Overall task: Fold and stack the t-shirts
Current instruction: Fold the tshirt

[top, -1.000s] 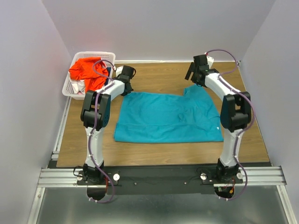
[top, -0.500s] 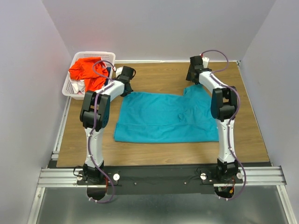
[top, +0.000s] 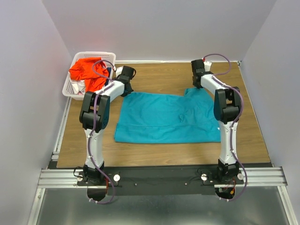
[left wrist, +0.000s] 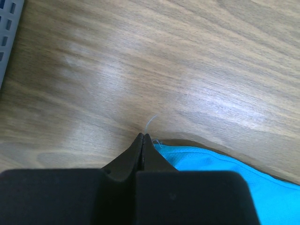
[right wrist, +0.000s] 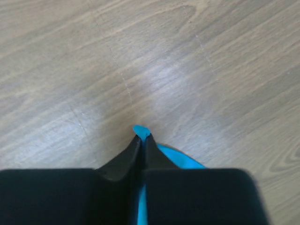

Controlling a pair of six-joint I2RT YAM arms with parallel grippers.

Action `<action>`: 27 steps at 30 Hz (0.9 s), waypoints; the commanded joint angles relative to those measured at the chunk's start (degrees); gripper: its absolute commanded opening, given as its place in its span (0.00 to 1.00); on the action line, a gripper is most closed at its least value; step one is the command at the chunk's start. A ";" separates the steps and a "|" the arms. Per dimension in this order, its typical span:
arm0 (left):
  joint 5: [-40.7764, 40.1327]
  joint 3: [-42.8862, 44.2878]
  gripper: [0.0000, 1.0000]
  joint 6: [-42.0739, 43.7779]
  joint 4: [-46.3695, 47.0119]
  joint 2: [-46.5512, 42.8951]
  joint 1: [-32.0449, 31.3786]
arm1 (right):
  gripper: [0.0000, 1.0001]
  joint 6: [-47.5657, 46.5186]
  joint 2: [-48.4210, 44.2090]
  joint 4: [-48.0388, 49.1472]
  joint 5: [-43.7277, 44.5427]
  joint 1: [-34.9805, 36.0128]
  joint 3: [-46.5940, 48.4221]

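Top view: white lattice basket (top: 92,55) at the table's (top: 159,75) 10 o'clock corner. An orange-red t-shirt (top: 86,70) is heaped in it, crumpled, with a bit of white cloth (top: 78,87) under it at the basket's 7 o'clock side.

Left gripper (top: 126,88) is just at 3 o'clock of the basket, low over the wood, at the 11 o'clock corner of the teal t-shirt (top: 164,117). Left wrist view: left gripper (left wrist: 143,137) has its jaws pressed together, tips on the wood. The teal t-shirt (left wrist: 225,173) edge starts right at the tips and runs off toward 4 o'clock, with a loose thread beside them. Cannot tell if cloth is caught between the fingers. A basket (left wrist: 6,28) corner shows at 10 o'clock.

The teal t-shirt lies spread flat mid-table, long side running 9 to 3 o'clock, a few wrinkles near its centre, and a raised flap at its 1 o'clock corner.

Right gripper (top: 198,84) is at that 1 o'clock flap, arm reaching across from the 5 o'clock base. Right wrist view: right gripper (right wrist: 140,136) has its jaws closed, pinching the teal t-shirt (right wrist: 176,159). A small teal tip pokes out past the fingertips toward 12 o'clock, and more cloth trails under the fingers toward 4 o'clock. Bare wood all around it.
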 commanded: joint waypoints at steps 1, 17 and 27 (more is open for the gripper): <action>-0.82 -0.74 0.00 -0.42 -0.86 -3.25 -0.27 | 0.03 0.20 -2.40 -2.42 1.83 -0.17 -1.41; 1.29 -17.59 0.00 -2.62 5.73 -17.30 -0.89 | 0.01 3.71 -31.56 -0.22 -1.24 0.27 -27.48; 0.24 -28.33 0.00 -4.20 8.28 -26.89 -1.42 | 0.01 4.94 -49.13 -0.22 -3.79 0.27 -42.43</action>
